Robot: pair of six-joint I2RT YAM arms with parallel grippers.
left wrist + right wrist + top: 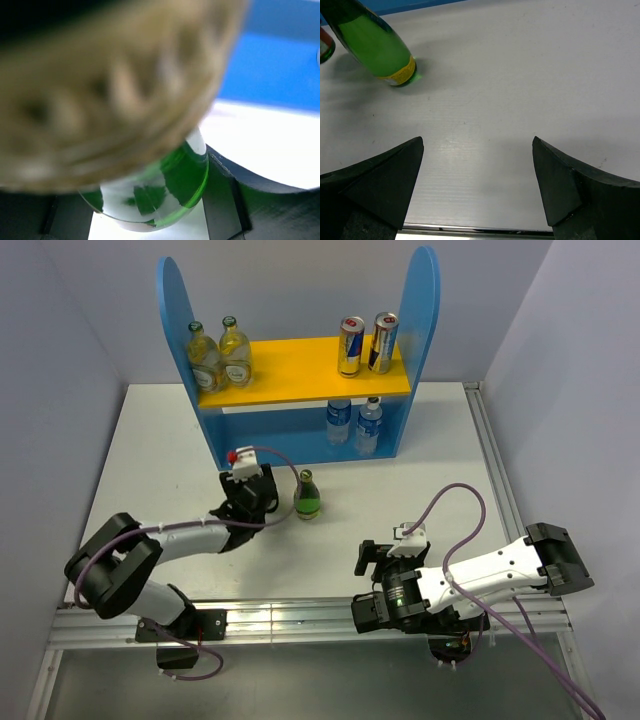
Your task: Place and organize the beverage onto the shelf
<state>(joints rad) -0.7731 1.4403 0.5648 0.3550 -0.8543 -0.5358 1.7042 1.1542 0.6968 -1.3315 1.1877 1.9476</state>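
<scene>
A green bottle (308,496) with a gold cap stands on the white table in front of the blue shelf (176,310). My left gripper (281,499) holds another bottle to the left of it. In the left wrist view this other green bottle (175,182) sits between the fingers (222,197), which press on its sides, and its blurred cap fills the upper frame. My right gripper (362,585) is open and empty near the table's front edge. In its wrist view (477,150) the jaws are spread wide over bare table, with the green bottle (372,45) far off at the upper left.
On the shelf's yellow board (300,365) stand two yellowish bottles (220,355) at the left and two cans (366,344) at the right. Two water bottles (355,423) stand on the blue base at the right. A metal rail (280,618) runs along the front edge.
</scene>
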